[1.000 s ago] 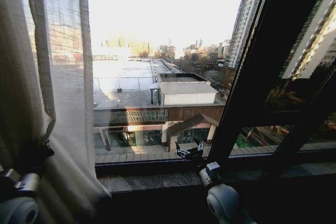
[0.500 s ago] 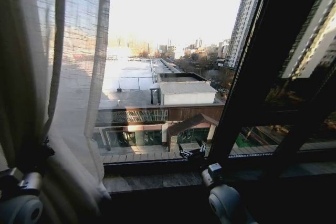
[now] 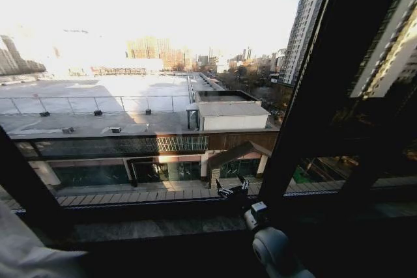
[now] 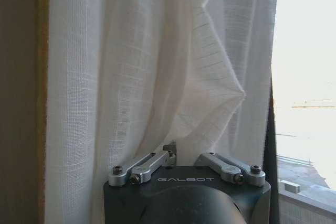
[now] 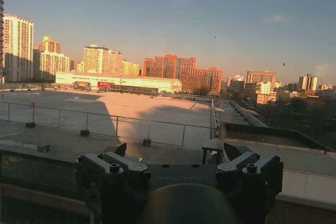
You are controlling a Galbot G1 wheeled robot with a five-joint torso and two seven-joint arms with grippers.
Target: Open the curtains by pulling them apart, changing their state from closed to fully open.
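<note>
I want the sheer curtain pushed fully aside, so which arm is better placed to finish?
Probably left: the left gripper pinches the sheer curtain. The right gripper hangs open facing the window glass.

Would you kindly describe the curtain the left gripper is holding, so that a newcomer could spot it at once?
Start from the big window over the rooftops. At its left edge, in the left wrist view, hangs the curtain, bunched beside a brown wall strip. It is sheer white, woven and pleated, and the left gripper pinches a fold of it, pulling creases to a point.

Dark "GALBOT"-marked wrist (image 4: 186, 198); silver screws
</note>
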